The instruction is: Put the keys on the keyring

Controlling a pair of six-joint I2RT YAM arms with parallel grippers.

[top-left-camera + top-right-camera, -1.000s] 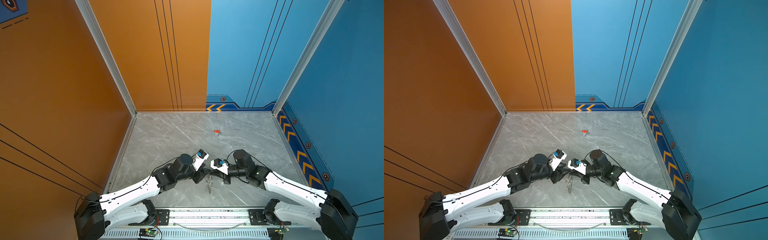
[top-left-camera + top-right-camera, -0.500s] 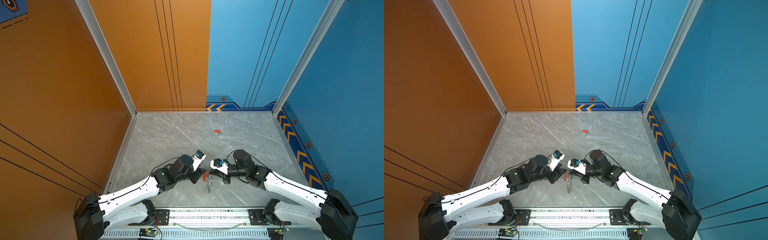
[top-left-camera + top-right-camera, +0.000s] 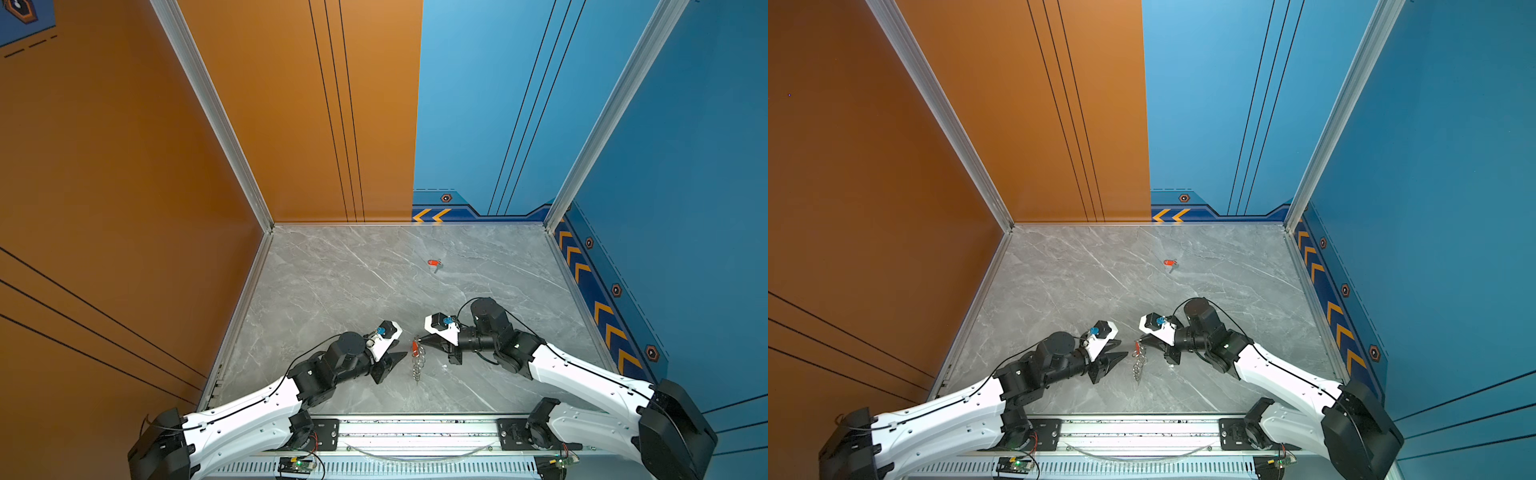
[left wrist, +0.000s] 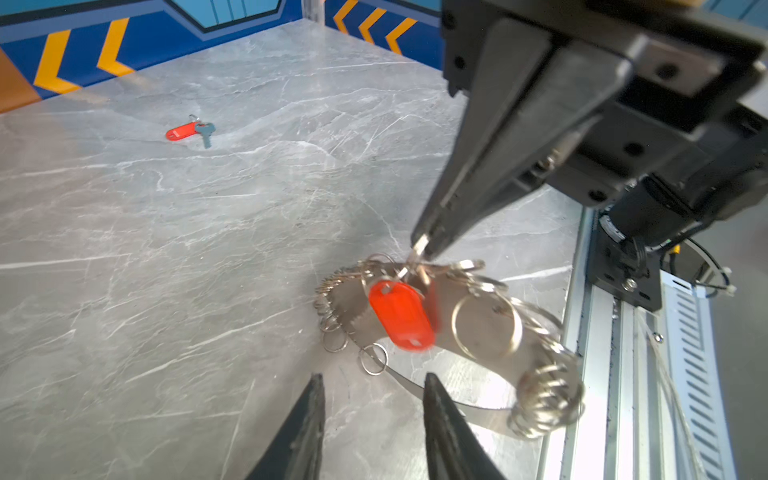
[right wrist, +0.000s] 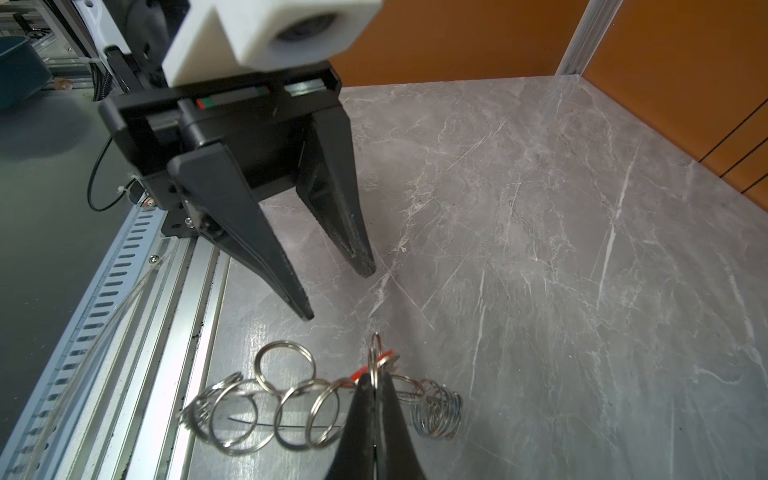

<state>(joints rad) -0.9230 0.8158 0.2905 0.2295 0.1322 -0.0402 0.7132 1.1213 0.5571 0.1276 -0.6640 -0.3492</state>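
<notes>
On the grey marble-look tabletop [image 3: 332,291], close to the front rail, both top views have the two arms nose to nose. The right gripper [image 3: 419,340] [image 3: 1140,341] is pinched closed on the keyring [image 3: 417,368] [image 3: 1138,368], a flat band hung with loads of small silver split rings, which trails from the tips back toward the rail. The hanging key [image 3: 414,348] [image 3: 1136,348], small silver metal with an orange-red oblong plastic tag, dangles right at those tips. The left gripper [image 3: 402,348] [image 3: 1123,347] sits just beside it, jaws apart, holding nothing. The far key [image 3: 433,263] [image 3: 1169,262], same silver with the same orange-red tag, lies alone, well apart, toward the back wall.

Left wrist view: the spread left gripper [image 4: 374,378] points at the keyring [image 4: 482,332] without touching it. The hanging key [image 4: 401,313] is a bit blurred, right under the closed right gripper [image 4: 424,245]. The far key [image 4: 187,131] lies flat on the table.

Right wrist view: the right gripper [image 5: 376,386] clamps one split ring, orange peeking out beside it, and the keyring [image 5: 436,415] fans its rings over the table. The left gripper [image 5: 337,295] faces it, jaws spread.
</notes>
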